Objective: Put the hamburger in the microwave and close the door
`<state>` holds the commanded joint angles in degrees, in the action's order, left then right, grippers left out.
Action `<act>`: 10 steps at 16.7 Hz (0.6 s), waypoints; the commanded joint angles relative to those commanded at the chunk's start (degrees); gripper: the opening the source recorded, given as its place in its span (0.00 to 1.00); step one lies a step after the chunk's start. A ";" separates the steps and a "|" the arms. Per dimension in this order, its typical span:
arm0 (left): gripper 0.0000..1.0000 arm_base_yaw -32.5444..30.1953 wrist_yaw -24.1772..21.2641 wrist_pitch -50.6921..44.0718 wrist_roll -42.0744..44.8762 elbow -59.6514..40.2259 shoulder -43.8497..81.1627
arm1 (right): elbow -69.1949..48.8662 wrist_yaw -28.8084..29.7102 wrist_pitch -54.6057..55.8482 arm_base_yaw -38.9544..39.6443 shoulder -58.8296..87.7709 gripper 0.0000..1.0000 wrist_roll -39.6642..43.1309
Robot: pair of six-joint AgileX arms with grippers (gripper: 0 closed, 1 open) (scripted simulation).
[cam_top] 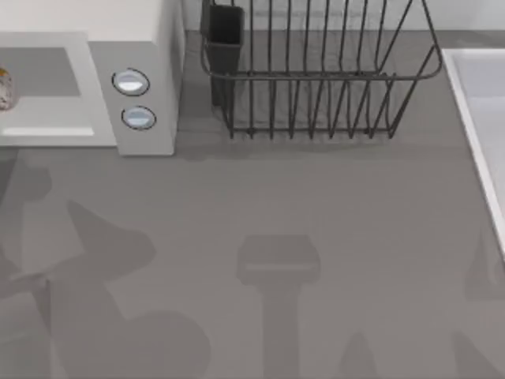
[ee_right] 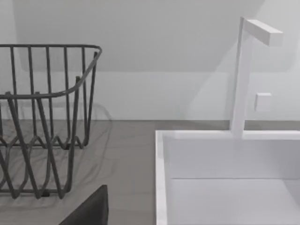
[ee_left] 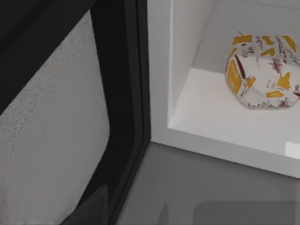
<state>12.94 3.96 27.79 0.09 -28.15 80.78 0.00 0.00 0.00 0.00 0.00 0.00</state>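
Note:
The microwave (cam_top: pixel 102 87) stands at the table's back left, with two round knobs (cam_top: pixel 131 82) on its panel. The hamburger (ee_left: pixel 263 71), in a white wrapper with orange marks, lies on the floor of the white cavity; in the top view the hamburger (cam_top: pixel 6 88) is at the far left edge. The door (ee_left: pixel 56 140) stands open beside the cavity, its grey speckled window set in a dark inner frame. A dark part of my left gripper (ee_left: pixel 91 208) is close to the door's inner face. A dark part of my right gripper (ee_right: pixel 89 211) is low between the rack and the sink.
A dark wire dish rack (cam_top: pixel 316 79) with a black cup holder (cam_top: pixel 223 31) stands at the back centre. A white sink (cam_top: pixel 481 118) with a faucet (ee_right: pixel 243 70) takes the right side. Arm shadows fall on the grey tabletop (cam_top: pixel 276 237).

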 joint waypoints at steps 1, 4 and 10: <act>1.00 -0.19 -0.06 -0.40 0.00 0.41 -1.23 | 0.00 0.00 0.00 0.00 0.00 1.00 0.00; 1.00 -1.27 -0.41 -2.69 0.02 2.73 -8.28 | 0.00 0.00 0.00 0.00 0.00 1.00 0.00; 1.00 -5.06 -1.56 -10.82 0.04 10.96 -32.60 | 0.00 0.00 0.00 0.00 0.00 1.00 0.00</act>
<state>7.88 2.39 16.97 0.14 -17.20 48.17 0.00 0.00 0.00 0.00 0.00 0.00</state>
